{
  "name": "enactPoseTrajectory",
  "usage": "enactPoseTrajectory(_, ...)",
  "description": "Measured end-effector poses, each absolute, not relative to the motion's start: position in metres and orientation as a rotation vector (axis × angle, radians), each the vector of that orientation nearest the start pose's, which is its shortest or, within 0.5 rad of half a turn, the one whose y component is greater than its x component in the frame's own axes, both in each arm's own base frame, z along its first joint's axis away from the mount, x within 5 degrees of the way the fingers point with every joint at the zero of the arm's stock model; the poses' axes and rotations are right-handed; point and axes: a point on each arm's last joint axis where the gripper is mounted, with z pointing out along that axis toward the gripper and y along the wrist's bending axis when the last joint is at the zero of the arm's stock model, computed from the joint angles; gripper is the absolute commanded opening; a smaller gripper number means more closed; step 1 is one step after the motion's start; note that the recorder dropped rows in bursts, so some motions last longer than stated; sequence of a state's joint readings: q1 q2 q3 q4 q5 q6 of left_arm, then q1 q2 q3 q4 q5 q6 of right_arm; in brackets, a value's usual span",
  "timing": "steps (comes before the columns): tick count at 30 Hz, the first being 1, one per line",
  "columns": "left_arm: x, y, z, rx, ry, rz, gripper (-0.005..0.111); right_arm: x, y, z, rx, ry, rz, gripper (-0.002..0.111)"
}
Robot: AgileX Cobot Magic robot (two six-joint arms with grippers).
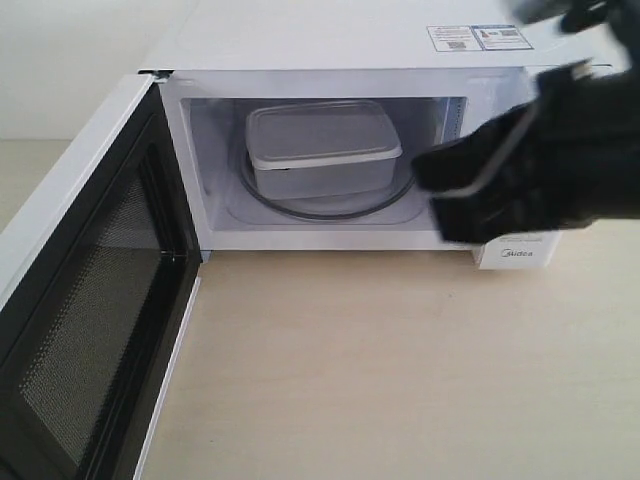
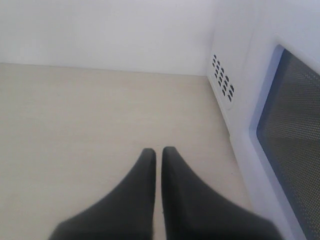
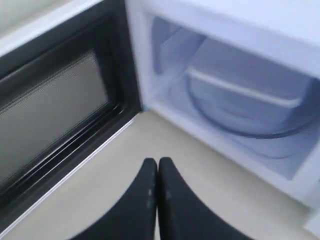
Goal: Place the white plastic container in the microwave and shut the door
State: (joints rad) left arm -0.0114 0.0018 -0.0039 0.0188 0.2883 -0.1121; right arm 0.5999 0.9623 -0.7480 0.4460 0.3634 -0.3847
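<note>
finds the white plastic container [image 1: 322, 150] inside the microwave [image 1: 330, 40], lid on, resting on the glass turntable [image 1: 310, 214]. has the door [image 1: 90, 300] swung wide open at the left, mesh window showing. shows the right gripper [image 3: 158, 162] pinched together and empty, over the table [image 1: 380, 360] before the open cavity. shows the left gripper [image 2: 158, 151] pinched together too, empty, over the table near the door's outer face.
</note>
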Motion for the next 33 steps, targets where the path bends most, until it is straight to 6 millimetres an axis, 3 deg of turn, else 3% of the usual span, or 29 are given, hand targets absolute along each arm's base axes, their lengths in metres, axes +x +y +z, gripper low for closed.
enactPoseTrajectory(4, 0.055, 0.000, 0.188, -0.077, 1.769, -0.072, 0.004, 0.139, 0.076, 0.333, -0.451, 1.850, 0.443, 0.000)
enactPoseTrajectory(7, 0.055, 0.000, 0.188, -0.077, 1.769, -0.072, 0.004, 0.117, 0.046, 0.323, -0.311, 1.766, 0.328, 0.000)
enactPoseTrajectory(11, 0.055, 0.000, 0.188, -0.077, 1.769, -0.072, 0.004, 0.093, 0.022, 0.300, -0.172, 1.661, 0.208, 0.000)
enactPoseTrajectory(18, 0.055, 0.000, 0.188, -0.077, 1.769, -0.072, 0.004, 0.062, 0.010, 0.240, -0.060, 1.599, 0.148, 0.000)
enactPoseTrajectory(22, 0.055, 0.000, 0.188, -0.077, 1.770, -0.072, 0.004, 0.055, 0.007, 0.219, -0.011, 1.534, 0.159, 0.000)
enactPoseTrajectory(33, 0.055, 0.000, 0.188, -0.077, 1.771, -0.071, 0.004, 0.055, 0.005, 0.219, 0.003, 1.499, 0.141, 0.000)
